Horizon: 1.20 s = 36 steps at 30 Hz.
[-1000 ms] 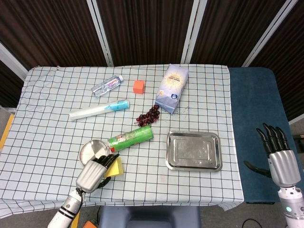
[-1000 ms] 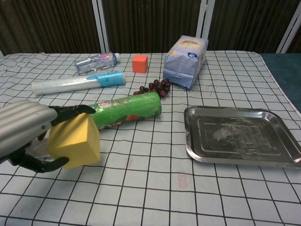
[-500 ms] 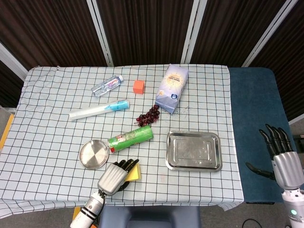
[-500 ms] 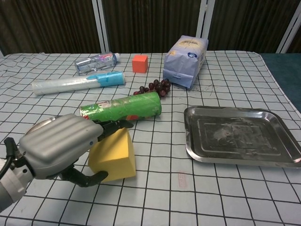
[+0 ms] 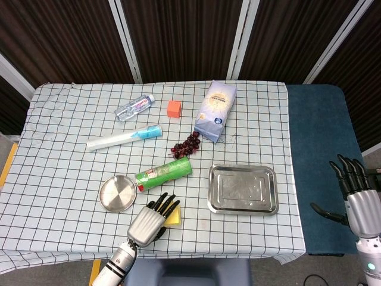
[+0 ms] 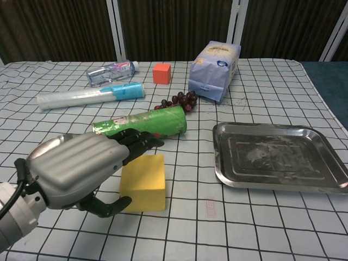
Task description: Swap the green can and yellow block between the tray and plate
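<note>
My left hand (image 6: 81, 171) hovers over the yellow block (image 6: 143, 182), fingers (image 5: 168, 204) spread and gripping nothing, as far as either view shows; the block sits flat on the checked tablecloth (image 5: 59, 149), its near-left corner hidden under my palm. My right hand (image 5: 359, 199) hangs well off the table's right edge, fingers apart, holding nothing.

The risk, as I judge it: my fingertips lie close above the block, so a careless pull-away could nudge or tip it toward the green can (image 5: 164, 173), which lies on its side at 12 o'clock from my hand and would roll easily.

In the head view, the block shows at 1 o'clock of my left hand, partly under the fingers. The round steel plate (image 5: 116, 193) lies near at 10 o'clock, bare. The steel tray (image 5: 242, 189) lies at 2 o'clock, well apart, also bare. Neither thing stands in its swapped place yet.
</note>
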Each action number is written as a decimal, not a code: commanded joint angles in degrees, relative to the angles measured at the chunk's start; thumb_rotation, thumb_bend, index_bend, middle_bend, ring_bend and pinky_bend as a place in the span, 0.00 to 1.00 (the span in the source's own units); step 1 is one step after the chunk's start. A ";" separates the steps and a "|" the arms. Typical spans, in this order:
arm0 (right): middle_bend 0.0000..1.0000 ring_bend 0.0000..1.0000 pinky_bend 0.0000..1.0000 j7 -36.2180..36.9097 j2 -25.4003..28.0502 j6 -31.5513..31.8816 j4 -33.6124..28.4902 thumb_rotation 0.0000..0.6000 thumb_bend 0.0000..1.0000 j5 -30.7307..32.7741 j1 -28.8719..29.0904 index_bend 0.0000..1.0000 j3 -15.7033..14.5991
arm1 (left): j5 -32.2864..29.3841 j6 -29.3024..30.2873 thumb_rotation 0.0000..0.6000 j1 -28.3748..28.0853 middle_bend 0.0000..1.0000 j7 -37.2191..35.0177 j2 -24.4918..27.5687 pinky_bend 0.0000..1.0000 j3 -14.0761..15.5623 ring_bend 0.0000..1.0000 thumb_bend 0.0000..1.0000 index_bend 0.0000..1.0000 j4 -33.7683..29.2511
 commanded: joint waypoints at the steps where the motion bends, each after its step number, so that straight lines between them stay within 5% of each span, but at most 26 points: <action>1: 0.00 0.00 0.00 -0.13 -0.04 -0.10 0.02 1.00 0.00 -0.01 0.01 0.01 0.01 | -0.51 -0.46 1.00 -0.17 0.00 -0.95 0.70 0.24 -0.05 0.00 0.35 0.00 -0.49; 11: 0.00 0.00 0.00 -1.13 -0.30 -0.79 0.01 1.00 0.00 -0.04 0.11 0.01 -0.04 | -5.09 1.06 1.00 0.55 0.00 5.19 8.52 0.21 0.23 0.00 0.33 0.00 -6.19; 18: 0.00 0.00 0.00 -1.56 -0.50 -0.73 -0.03 1.00 0.00 -0.56 0.06 0.01 -0.27 | -6.43 4.19 1.00 -0.22 0.00 6.19 14.29 0.20 -4.10 0.00 0.34 0.00 -7.21; 27: 0.00 0.00 0.00 -1.56 -0.45 -0.92 -0.14 1.00 0.00 -0.34 0.07 0.01 -0.09 | -10.68 0.45 1.00 -6.07 0.00 2.05 9.55 0.19 -11.28 0.00 0.36 0.00 0.90; 36: 0.00 0.00 0.00 -0.81 -0.12 -0.67 -0.05 1.00 0.00 -0.51 -0.05 0.01 -0.11 | -18.17 -5.80 1.00 -12.25 0.00 3.10 4.66 0.17 -13.29 0.00 0.36 0.00 4.70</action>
